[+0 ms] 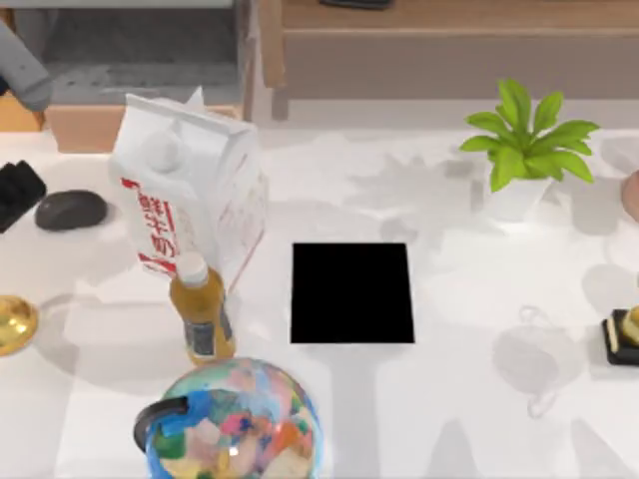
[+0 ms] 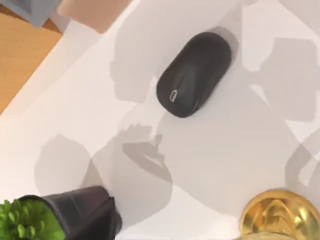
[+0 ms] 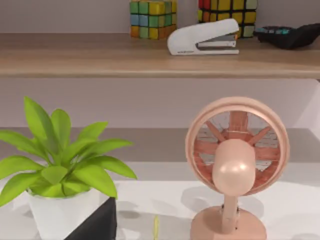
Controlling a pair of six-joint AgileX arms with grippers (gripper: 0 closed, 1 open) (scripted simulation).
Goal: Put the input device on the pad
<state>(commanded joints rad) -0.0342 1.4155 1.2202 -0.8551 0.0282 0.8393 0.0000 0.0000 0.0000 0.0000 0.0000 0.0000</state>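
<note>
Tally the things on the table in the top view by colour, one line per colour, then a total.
Black: 2, mouse and pad
White: 1, milk carton
Orange: 1, bottle
Multicoloured: 1, globe
Green: 1, potted plant
Gold: 2, bell and gold-topped item
Total: 8

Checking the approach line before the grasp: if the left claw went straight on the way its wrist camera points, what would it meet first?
Most likely the computer mouse, lying on the white table ahead of the left claw; the way looks free, though depth is uncertain.
</note>
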